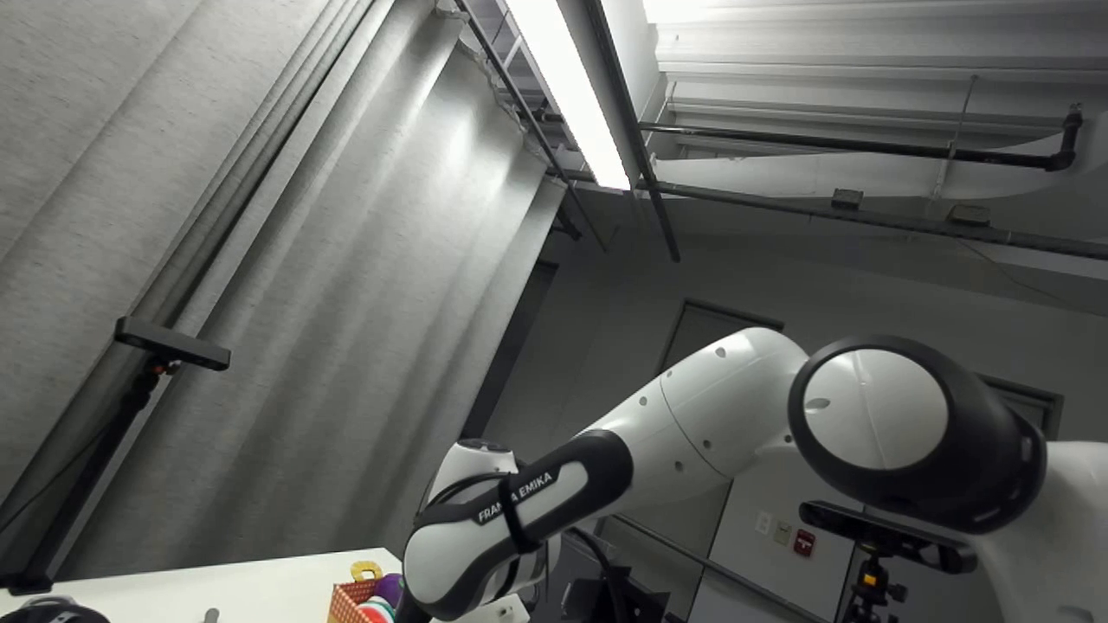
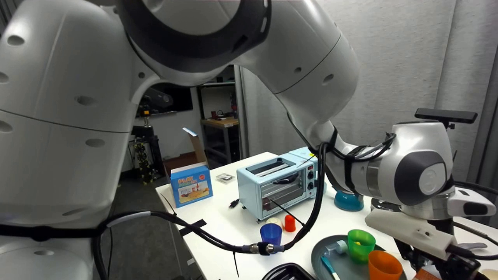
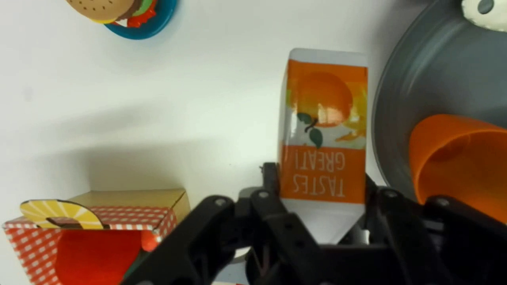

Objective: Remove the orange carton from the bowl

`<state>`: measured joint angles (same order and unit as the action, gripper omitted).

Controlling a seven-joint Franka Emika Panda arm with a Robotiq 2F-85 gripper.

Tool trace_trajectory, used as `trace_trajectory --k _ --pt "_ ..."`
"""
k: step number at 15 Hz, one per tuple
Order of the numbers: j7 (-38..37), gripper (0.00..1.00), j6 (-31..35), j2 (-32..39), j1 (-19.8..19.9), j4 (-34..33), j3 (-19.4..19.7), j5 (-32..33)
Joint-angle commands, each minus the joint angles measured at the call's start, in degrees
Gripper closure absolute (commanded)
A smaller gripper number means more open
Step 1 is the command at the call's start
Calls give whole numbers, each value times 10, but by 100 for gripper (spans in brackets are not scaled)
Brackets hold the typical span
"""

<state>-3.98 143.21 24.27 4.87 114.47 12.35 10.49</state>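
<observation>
The orange carton (image 3: 323, 130) is white with an orange fruit picture and the words "TASTES GREAT!". My gripper (image 3: 320, 178) is shut on its sides near one end in the wrist view. The carton lies over the white table, just beside the grey round dish (image 3: 439, 71), not over it. Its height above the table is hard to tell. In an exterior view a corner of the carton (image 2: 427, 274) shows at the bottom edge, and the grey dish (image 2: 321, 254) is to its left. An orange cup near the carton shows. The gripper is out of view in an exterior view.
The grey dish holds an orange cup (image 3: 447, 134) and a green cup (image 2: 360, 249). A red checkered box (image 3: 33, 245) stands near the gripper. A toy burger sits on a blue dish (image 3: 158, 23). A toaster oven (image 2: 249, 190) and black tray (image 2: 286, 270) are also on the table.
</observation>
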Motion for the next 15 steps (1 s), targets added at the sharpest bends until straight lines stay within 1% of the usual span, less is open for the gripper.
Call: trace_trajectory --k 1,4,8,10,15 --pt "-25 80 31 -8 11 27 15 10" --pt "-29 80 44 -5 19 37 24 7" --pt "-17 80 47 5 30 34 23 0" --pt "-21 80 52 10 31 33 30 7" --pt "-37 80 91 39 37 24 41 4"
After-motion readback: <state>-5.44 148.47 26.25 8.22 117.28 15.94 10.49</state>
